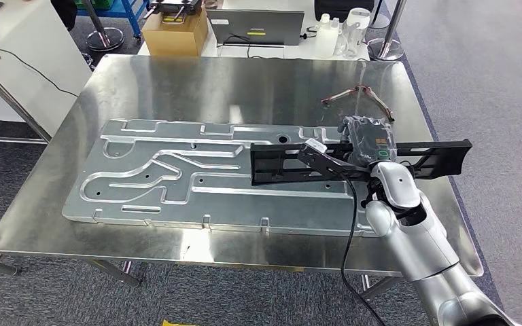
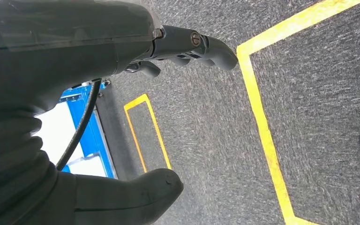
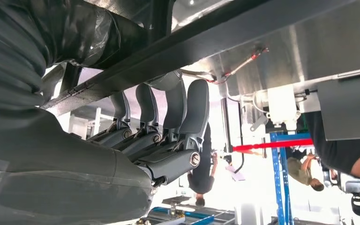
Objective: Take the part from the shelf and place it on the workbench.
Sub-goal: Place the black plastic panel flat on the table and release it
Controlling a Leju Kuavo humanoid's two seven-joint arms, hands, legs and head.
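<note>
cardboard box (image 1: pixel 175 32), laptop (image 1: pixel 255 27) and plastic bottles (image 1: pixel 340 34) beyond the table

Grey carpet floor (image 1: pixel 489 61) with yellow tape lines (image 2: pixel 262 126); white table (image 1: pixel 13 47) behind, blue shelving (image 3: pixel 279 183)

One steel workbench (image 1: pixel 177 81) carries one large embossed aluminium panel (image 1: pixel 177 183), one long black frame-shaped part (image 1: pixel 442 155) and one reddish strap loop (image 1: pixel 357 92). Behind stand one brown cardboard box (image 1: pixel 175 34), one grey laptop (image 1: pixel 255 27) and two chrome stanchion bases (image 1: pixel 105 39).
</note>
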